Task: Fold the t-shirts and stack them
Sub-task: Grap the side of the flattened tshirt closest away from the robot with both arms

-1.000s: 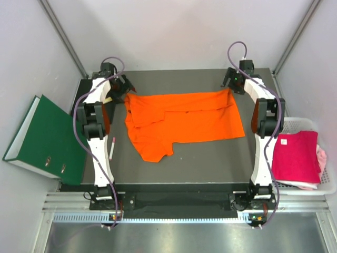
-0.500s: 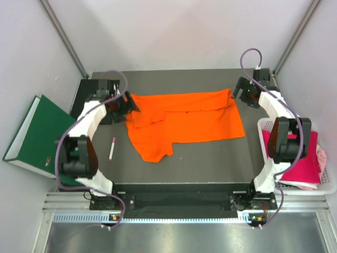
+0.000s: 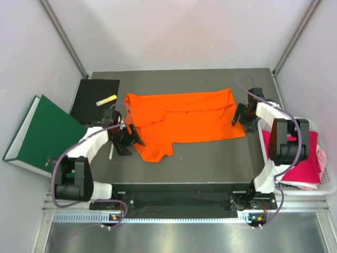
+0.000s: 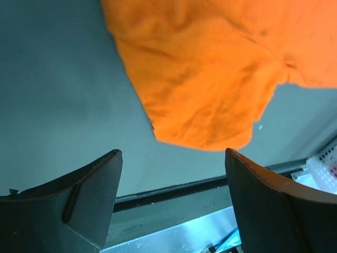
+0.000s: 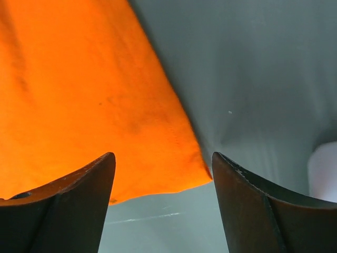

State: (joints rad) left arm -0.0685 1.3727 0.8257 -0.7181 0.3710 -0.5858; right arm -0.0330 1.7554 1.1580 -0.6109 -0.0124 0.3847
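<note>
An orange t-shirt [image 3: 184, 120] lies spread on the dark table [image 3: 210, 158], partly folded, with one sleeve reaching toward the near side. My left gripper [image 3: 130, 139] hovers at that sleeve's left edge; its jaws are open and empty, and the orange cloth [image 4: 210, 79] lies ahead of the left gripper [image 4: 174, 154]. My right gripper [image 3: 238, 116] is at the shirt's right edge, open, with the shirt's corner [image 5: 174, 168] lying between the jaws of the right gripper [image 5: 163, 156], not pinched. A magenta t-shirt [image 3: 295, 157] rests folded in the basket on top of a pale pink one [image 3: 321, 158].
A white basket [image 3: 330, 185] stands off the table's right edge. A green binder [image 3: 45, 136] leans at the left. A black pad [image 3: 92, 105] with a yellow marker [image 3: 107, 99] sits at the far left corner. A pen [image 3: 110, 154] lies near the left arm.
Both grippers have come from the shirt's far corners toward the near side, the left to the sleeve, the right down the right edge. The black pad is now uncovered.
</note>
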